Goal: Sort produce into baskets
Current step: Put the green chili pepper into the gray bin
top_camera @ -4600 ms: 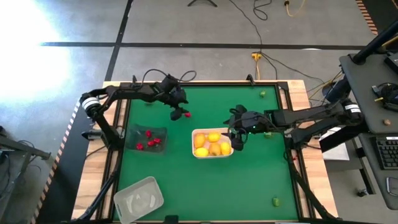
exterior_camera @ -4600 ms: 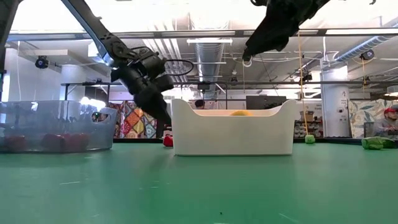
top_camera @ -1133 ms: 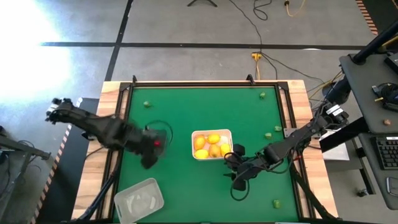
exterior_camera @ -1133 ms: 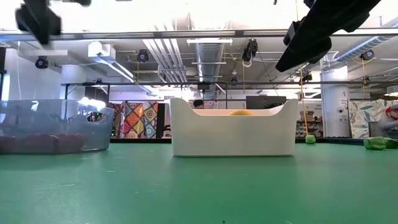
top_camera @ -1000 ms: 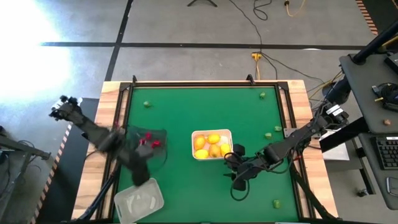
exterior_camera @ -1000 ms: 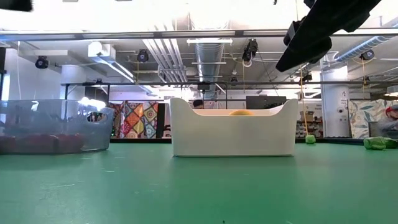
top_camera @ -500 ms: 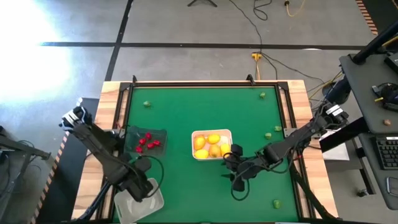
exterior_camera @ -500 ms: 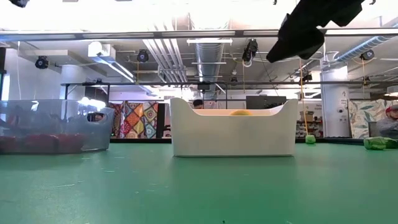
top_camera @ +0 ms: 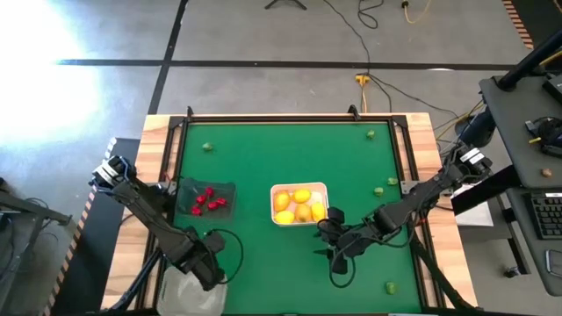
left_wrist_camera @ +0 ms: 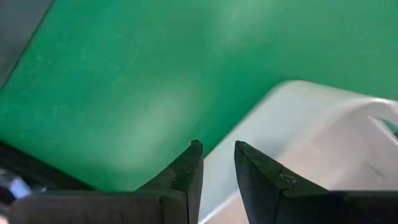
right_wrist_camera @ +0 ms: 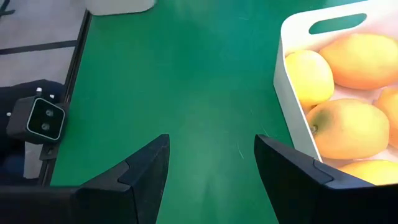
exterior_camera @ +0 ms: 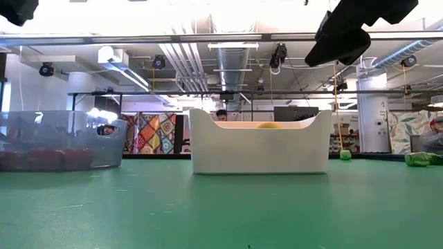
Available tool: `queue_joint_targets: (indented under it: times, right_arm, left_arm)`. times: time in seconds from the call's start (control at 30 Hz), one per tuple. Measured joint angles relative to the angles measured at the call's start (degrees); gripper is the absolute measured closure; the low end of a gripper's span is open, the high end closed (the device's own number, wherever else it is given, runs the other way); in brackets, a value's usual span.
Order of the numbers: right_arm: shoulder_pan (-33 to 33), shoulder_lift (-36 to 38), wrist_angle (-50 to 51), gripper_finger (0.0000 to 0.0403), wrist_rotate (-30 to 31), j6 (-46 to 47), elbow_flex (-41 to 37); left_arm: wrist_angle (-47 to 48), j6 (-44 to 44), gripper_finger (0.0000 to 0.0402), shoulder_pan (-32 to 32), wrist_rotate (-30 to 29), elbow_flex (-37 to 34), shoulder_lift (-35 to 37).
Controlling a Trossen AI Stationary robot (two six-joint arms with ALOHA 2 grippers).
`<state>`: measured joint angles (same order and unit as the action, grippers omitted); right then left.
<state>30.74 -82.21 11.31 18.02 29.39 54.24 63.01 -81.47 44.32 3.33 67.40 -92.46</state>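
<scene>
The white basket (top_camera: 274, 189) in mid-table holds several yellow-orange fruits (right_wrist_camera: 348, 124). Left of it, the dark see-through basket (top_camera: 226, 187) holds small red pieces (top_camera: 204, 200). The clear basket (left_wrist_camera: 311, 137) stands at the near-left corner. My left gripper (left_wrist_camera: 217, 149) hangs over its edge, with a narrow gap between its fingers and the basket's rim in it. My right gripper (right_wrist_camera: 211, 143) hovers open and empty over the green mat, just near-right of the white basket. Small green pieces (top_camera: 390, 286) lie loose on the mat.
More green pieces lie at the far left (top_camera: 207, 147), at the far right (top_camera: 371, 134) and by the right edge (top_camera: 378, 190). A raised black frame (top_camera: 176, 158) borders the mat. Open mat lies between the baskets and the near edge.
My left gripper has swung from above the dark basket toward the table's near edge and now hangs over the clear basket at the near-left corner. The red pieces in the dark basket show again.
</scene>
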Motion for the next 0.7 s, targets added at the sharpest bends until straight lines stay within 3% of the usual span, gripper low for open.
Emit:
queue_joint_targets:
  times: [0.1,0.4,0.53,0.7]
  right_arm:
    - [0.0,0.0,0.0,0.0177,0.0,-0.4,0.0]
    - [0.0,0.0,0.0,0.0177,0.1,-2.2,0.0]
    - [0.0,0.0,0.0,0.0177,0.1,-3.2,0.0]
    - [0.0,0.0,-0.1,0.0177,0.2,-3.9,0.0]
  left_arm:
    - [0.5,0.1,0.0326,-0.1,-0.6,0.0,1.6]
    - [9.2,1.8,0.0326,-5.0,-12.4,0.0,9.7]
    - [14.2,6.2,0.0326,-12.2,-17.8,-0.3,14.3]
    - [13.8,19.9,0.0326,-26.8,-23.7,-0.5,19.9]
